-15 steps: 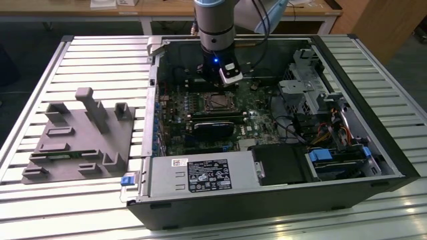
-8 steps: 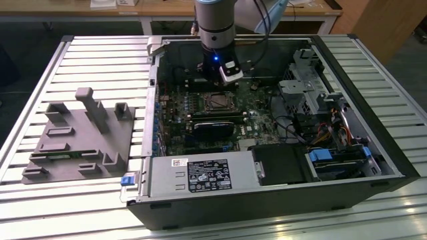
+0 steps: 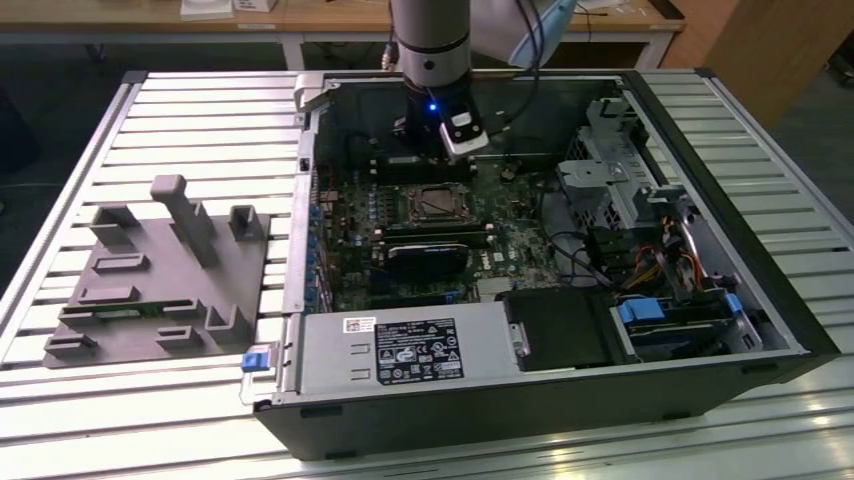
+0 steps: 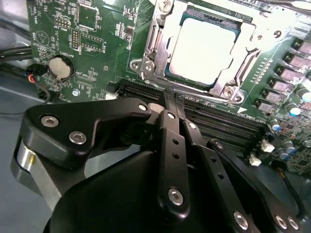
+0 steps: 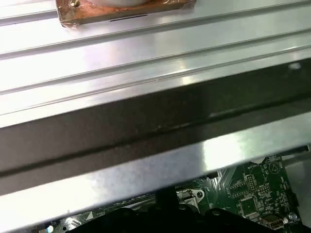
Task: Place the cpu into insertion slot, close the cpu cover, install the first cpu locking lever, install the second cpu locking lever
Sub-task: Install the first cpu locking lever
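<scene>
Slatted bench (image 3: pixel 160 120) | cpu (image 4: pixel 204 48) seated under cpu cover (image 4: pixel 243 39) | jaws shut, tips hidden

I see a ribbed silver aluminium surface (image 3: pixel 174 110) carrying an open black computer case (image 3: pixel 534 400) towards the exterior view's right and a grey plastic fixture tray (image 3: pixel 154 285) on the left.

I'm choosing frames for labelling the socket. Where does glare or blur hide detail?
In the second wrist view, glare whitens the cpu inside the cpu cover, and the gripper is sharp. In the first wrist view, the aluminium table is blown out and soft. The exterior view is evenly lit.
</scene>
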Motion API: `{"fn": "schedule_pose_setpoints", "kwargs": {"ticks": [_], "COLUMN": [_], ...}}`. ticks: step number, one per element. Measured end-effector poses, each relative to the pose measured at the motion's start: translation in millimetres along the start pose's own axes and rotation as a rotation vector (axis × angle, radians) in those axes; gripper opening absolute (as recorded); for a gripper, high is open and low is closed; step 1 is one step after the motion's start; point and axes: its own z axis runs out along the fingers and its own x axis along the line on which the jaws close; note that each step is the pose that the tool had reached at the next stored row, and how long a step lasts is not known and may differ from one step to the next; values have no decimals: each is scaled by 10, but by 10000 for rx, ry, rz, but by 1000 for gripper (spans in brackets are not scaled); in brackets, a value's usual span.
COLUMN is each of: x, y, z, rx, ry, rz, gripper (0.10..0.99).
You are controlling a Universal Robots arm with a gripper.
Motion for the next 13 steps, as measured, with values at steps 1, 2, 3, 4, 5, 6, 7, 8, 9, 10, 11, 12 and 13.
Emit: {"fn": "schedule_pose_setpoints", "kwargs": {"ticks": [1,2,3,4,5,6,7,8,9,10,11,12,13], "x": [-1,-2,-4,-5,-5,-5,-5,-5,-5,-5,-5,-6,-6], "y": [1,3,5,6,7,7,7,7,7,7,7,7,7], "z": [-10,-22,-34,-43,-45,-45,-44,-45,-46,-46,-46,-46,-46], "rx": [0,-1,-1,-1,-2,-3,-4,-4,-2,-2,-1,8,32], "ry": [0,0,0,0,-1,-1,-2,-2,-1,-1,-1,-3,-5], "rz": [0,0,0,0,0,0,0,0,0,0,0,-3,-6], "gripper": [106,106,106,106,106,106,106,106,106,106,106,106,106]}}
